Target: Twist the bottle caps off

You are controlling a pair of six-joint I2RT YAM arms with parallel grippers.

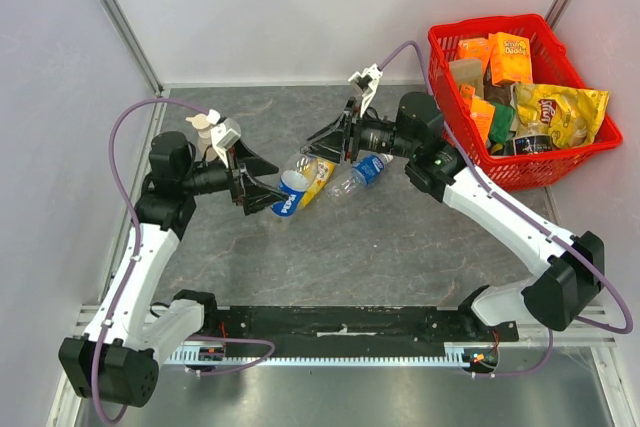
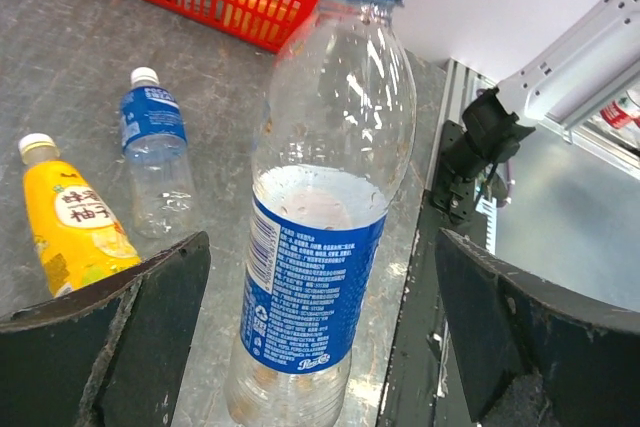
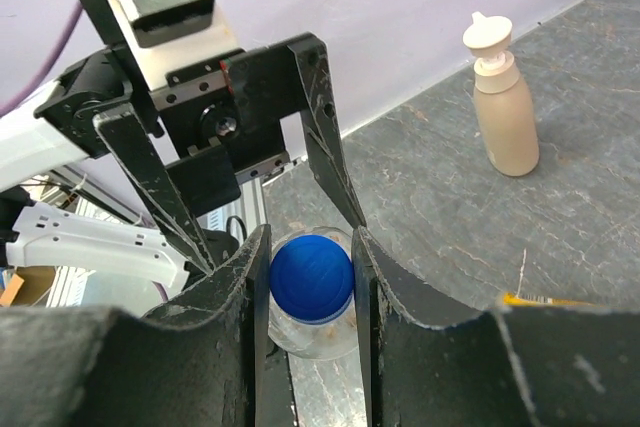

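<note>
A clear bottle (image 2: 320, 247) with a blue label leans between the wide-apart fingers of my left gripper (image 2: 322, 247), which is open with a gap on both sides. My right gripper (image 3: 311, 282) is shut on this bottle's blue cap (image 3: 311, 277), one finger on each side. In the top view the bottle (image 1: 290, 195) sits between the left gripper (image 1: 268, 193) and the right gripper (image 1: 318, 147). The juice bottle (image 2: 70, 222) with a white cap (image 2: 37, 144) and a second clear bottle (image 2: 155, 147) with a white cap (image 2: 145, 75) lie on the table.
A red basket (image 1: 505, 97) full of snack packs stands at the back right. A beige pump soap dispenser (image 3: 503, 97) stands at the back left, behind my left arm. Walls close in the table on the left, right and back.
</note>
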